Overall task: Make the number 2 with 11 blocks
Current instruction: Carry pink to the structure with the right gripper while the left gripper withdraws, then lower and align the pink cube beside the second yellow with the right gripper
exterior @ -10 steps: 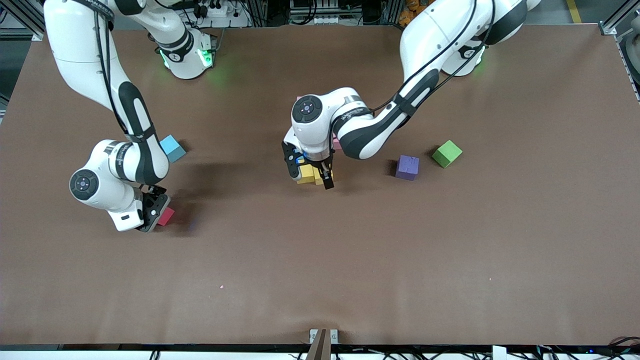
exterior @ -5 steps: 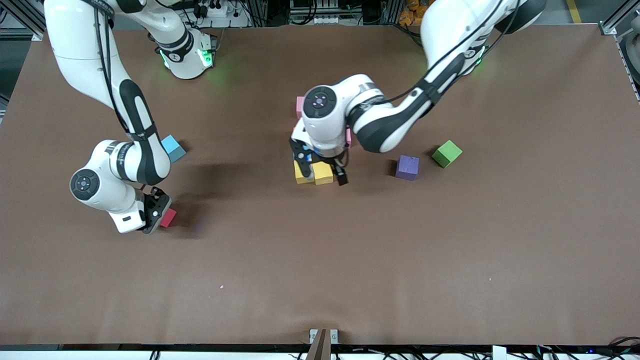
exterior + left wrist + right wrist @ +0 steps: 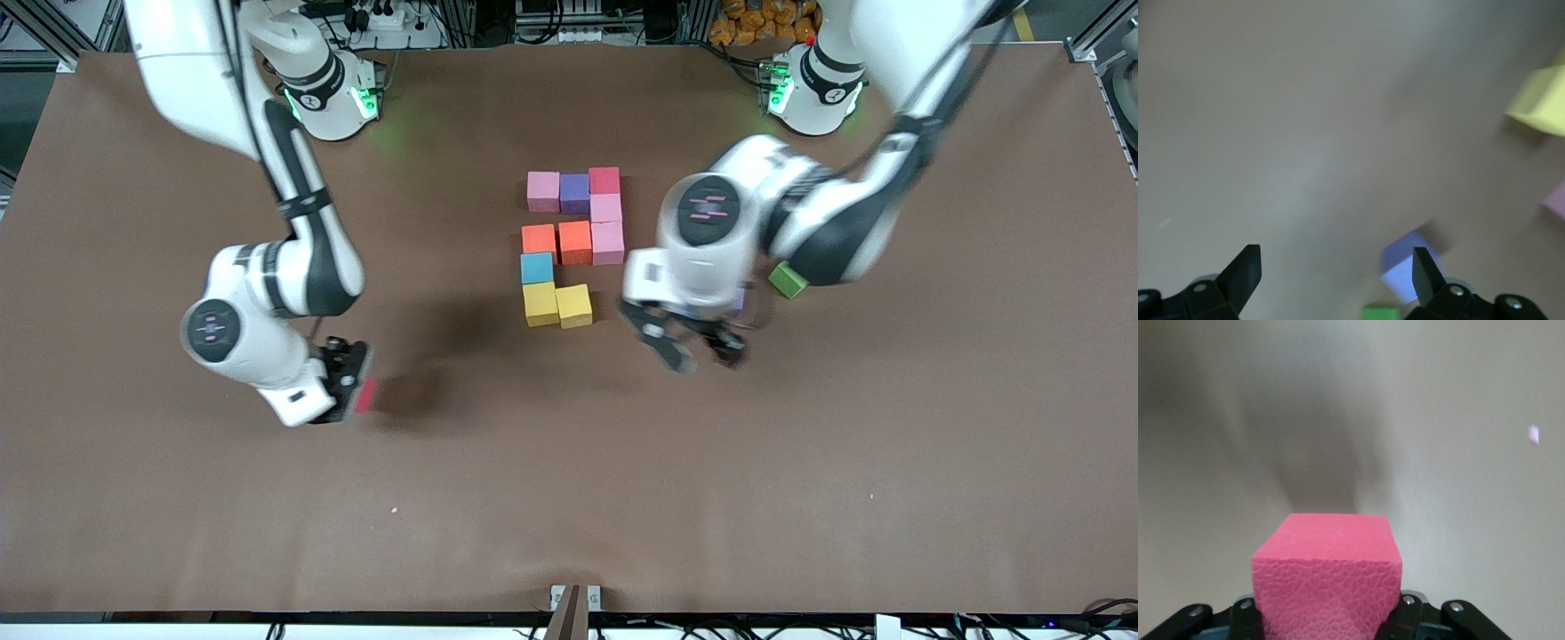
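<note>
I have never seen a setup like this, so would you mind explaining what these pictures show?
Two white robot arms stand at a brown table; one picture looks down from across it, the other two come from cameras on the wrists. Coloured foam blocks lie together mid-table, forming an unfinished number 2. The right gripper is shut on a red block, lifted above the table. The left gripper hangs open and empty over the table, near a purple cube and a green cube.
</note>
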You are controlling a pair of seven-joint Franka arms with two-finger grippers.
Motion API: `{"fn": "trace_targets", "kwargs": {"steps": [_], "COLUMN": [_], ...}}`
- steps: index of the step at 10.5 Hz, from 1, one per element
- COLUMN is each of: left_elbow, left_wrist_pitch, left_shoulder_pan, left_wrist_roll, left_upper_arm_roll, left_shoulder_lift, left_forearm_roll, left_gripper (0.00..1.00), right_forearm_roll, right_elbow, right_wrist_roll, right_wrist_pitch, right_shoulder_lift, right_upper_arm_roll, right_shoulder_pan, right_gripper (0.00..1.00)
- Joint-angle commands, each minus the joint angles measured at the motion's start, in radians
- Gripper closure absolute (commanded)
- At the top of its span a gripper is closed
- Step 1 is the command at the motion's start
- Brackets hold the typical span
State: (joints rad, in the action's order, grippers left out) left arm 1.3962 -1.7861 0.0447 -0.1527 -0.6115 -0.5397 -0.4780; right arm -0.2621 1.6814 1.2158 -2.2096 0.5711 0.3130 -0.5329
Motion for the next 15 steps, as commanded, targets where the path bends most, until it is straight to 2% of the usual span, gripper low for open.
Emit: {"fn": "trace_targets", "kwargs": {"steps": [1, 3, 5, 8, 10, 13, 15], "left_elbow": [0.032, 0.029, 0.026, 0.015, 0.01, 0.01, 0.012], "left_wrist_pitch": [0.034, 0.065, 0.066, 0.065, 0.065, 0.065, 0.065], "left_shoulder_pan": [-0.118, -0.222, -0.328, -0.384, -0.413, -0.436, -0.473], "left_wrist_roll": [-0.002, -0.005, -0.008, 0.009, 0.091, 0.275, 0.291], "left_upper_arm_roll": [-0.008, -0.008, -0.019, -0.008, -0.004, -0.004, -0.004], "left_shoulder_lift": [0.128, 0.173, 0.19, 0.21, 0.23, 0.242, 0.241], "left_forearm_roll": [0.027, 0.029, 0.03, 0.024, 0.025, 0.039, 0.068], "left_gripper": [0.0, 0.0, 0.0, 0.0, 0.0, 0.0, 0.0], "right_forearm_roll": [-0.013, -0.009, -0.014, -0.013, -0.009, -0.008, -0.006], "right_elbow": [-0.116, -0.218, -0.278, -0.406, -0.552, -0.588, -0.588], "right_wrist_roll": [-0.134, -0.259, -0.372, -0.496, -0.57, -0.622, -0.624], "right_wrist_pitch": [0.075, 0.166, 0.174, 0.177, 0.255, 0.254, 0.222], "right_shoulder_lift": [0.059, 0.114, 0.148, 0.216, 0.289, 0.341, 0.371], "right_upper_arm_roll": [0.008, 0.008, -0.003, -0.089, -0.1, -0.098, -0.098], "right_shoulder_pan": [-0.141, -0.266, -0.361, -0.4, -0.432, -0.476, -0.489], "right_gripper": [0.81, 0.81, 0.81, 0.81, 0.82, 0.82, 0.82]}}
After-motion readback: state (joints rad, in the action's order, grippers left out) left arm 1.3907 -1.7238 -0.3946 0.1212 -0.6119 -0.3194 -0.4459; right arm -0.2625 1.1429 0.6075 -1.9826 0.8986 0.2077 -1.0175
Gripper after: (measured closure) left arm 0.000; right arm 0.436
